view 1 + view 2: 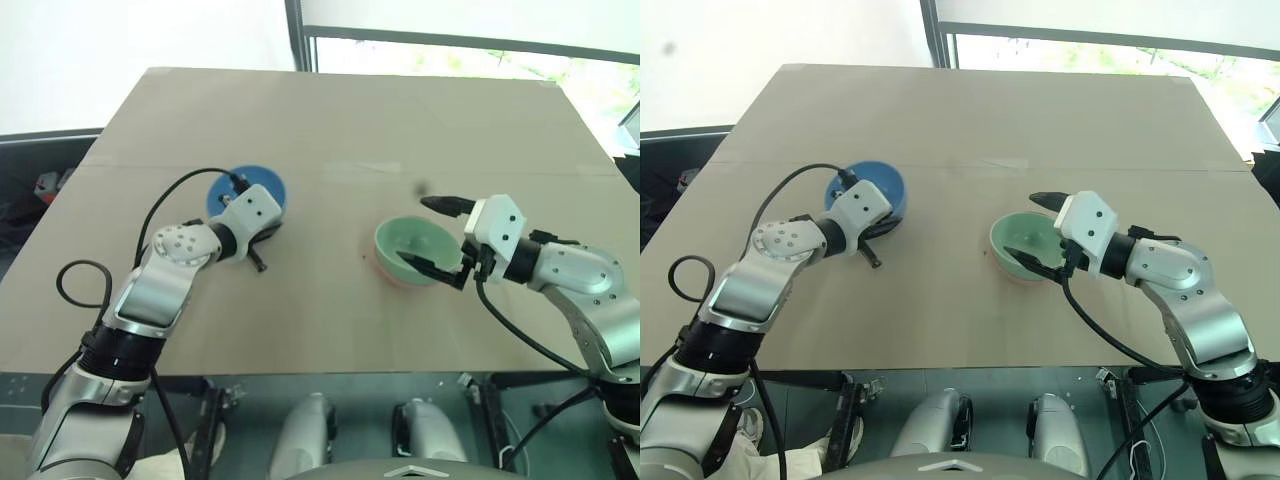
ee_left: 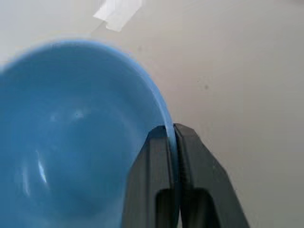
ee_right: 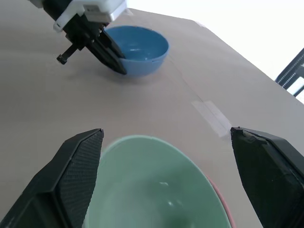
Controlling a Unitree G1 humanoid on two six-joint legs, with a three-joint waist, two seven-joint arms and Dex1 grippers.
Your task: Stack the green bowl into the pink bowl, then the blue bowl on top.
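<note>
A: Head view: green bowl (image 1: 412, 250) is seated in pink bowl (image 1: 392, 274) mid-desk (image 1: 330, 130); right gripper (image 1: 441, 238) is spread around it.

B: Left wrist: blue bowl (image 2: 71, 137) rim is pinched by left gripper (image 2: 175, 142). Lift should be kept level.

A: Right wrist: jaws wide; should be cleared first.

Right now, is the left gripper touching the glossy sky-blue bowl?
Touching. The left wrist view shows the left gripper shut on the rim of the glossy sky-blue bowl, one finger inside the wall and one outside.
</note>
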